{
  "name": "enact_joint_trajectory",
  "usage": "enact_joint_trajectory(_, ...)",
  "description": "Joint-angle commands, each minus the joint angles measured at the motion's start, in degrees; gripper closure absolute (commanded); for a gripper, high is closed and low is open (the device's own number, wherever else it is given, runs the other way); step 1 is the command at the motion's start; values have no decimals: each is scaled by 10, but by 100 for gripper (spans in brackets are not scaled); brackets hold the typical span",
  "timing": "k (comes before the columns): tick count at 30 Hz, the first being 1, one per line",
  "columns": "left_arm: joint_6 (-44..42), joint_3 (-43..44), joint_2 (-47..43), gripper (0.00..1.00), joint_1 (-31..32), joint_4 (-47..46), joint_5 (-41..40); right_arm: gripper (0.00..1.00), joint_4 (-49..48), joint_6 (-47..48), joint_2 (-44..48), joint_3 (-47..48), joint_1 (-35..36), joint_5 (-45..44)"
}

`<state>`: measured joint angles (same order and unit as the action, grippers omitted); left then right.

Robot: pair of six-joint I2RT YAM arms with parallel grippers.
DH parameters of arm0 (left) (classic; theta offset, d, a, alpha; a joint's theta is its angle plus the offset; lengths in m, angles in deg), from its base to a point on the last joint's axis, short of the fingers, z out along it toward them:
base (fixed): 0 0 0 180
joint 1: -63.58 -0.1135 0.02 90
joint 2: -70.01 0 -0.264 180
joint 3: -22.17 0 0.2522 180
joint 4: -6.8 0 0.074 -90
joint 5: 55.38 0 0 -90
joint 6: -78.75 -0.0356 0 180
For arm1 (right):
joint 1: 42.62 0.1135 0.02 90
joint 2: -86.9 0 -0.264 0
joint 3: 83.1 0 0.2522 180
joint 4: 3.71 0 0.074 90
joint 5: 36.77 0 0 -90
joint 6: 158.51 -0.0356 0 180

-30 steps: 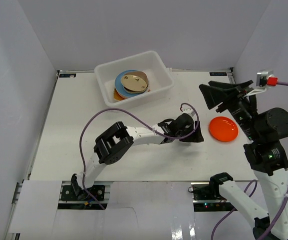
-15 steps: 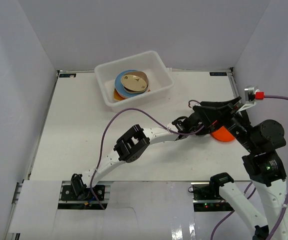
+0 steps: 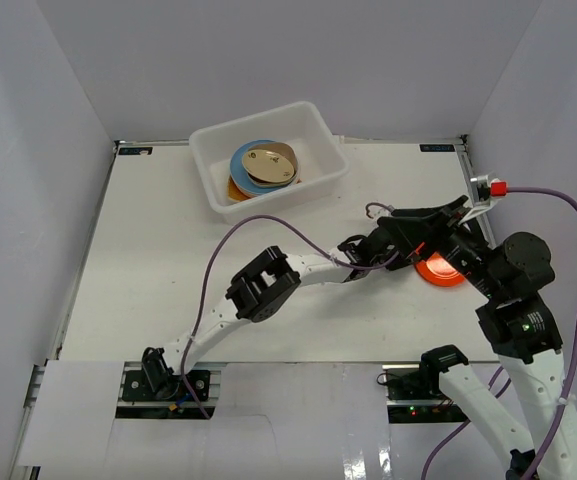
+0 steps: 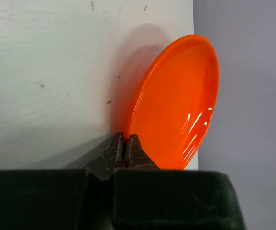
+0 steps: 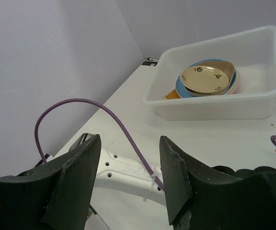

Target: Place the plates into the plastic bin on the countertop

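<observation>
My left gripper [image 4: 124, 143] is clamped on the near rim of the orange plate [image 4: 176, 100], which is tipped up from the surface [image 4: 47, 72] just ahead; I judge it light, stiff and glossy-slick, so this thin edge hold looks marginal; my right gripper [image 5: 129, 143] gapes empty.

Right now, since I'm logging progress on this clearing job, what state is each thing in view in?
left gripper, shut on the rim of the orange plate.
orange plate, gripped at its edge, not yet in the plastic bin.
right gripper, open, holding nothing.
plastic bin, upright, holding a stack of plates.
cream plate, on top of that stack.
</observation>
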<state>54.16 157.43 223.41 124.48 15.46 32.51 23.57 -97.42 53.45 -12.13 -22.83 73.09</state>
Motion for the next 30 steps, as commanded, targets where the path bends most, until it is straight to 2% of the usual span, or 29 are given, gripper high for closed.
enact_joint_trajectory(1,-49,-115,-95,100,-23,-7,5,42,-32,7,-10,-2,1,6)
enact_joint_trajectory(2,-75,-173,-156,100,-26,-27,5,42,-45,1,-13,-3,1,8)
enact_joint_trajectory(5,-117,-273,-294,100,-49,-52,4,42,-68,-18,-12,-17,2,7)
enact_joint_trajectory(7,-151,-307,-363,100,-74,-43,2,42,-87,-24,-10,-21,2,5)
enact_joint_trajectory(8,-170,-327,-425,100,-84,-19,3,42,-91,-29,-9,-24,2,3)
enact_joint_trajectory(11,-182,-351,-532,100,-137,53,1,42,-103,-30,-10,-29,2,-4)
enact_joint_trajectory(14,-188,-372,-589,100,-212,150,-21,42,-116,-34,-21,-43,2,-2)
enact_joint_trajectory(15,-190,-384,-615,100,-259,169,-23,42,-120,-39,-24,-46,2,3)
enact_joint_trajectory(18,-199,-377,-624,100,-353,228,-6,42,-133,-52,-43,-64,2,17)
enact_joint_trajectory(21,-222,-356,-601,100,-401,271,-10,43,-158,-55,-57,-74,3,22)
enact_joint_trajectory(30,-243,-252,-502,100,-435,304,-40,43,-164,-51,-94,-77,7,19)
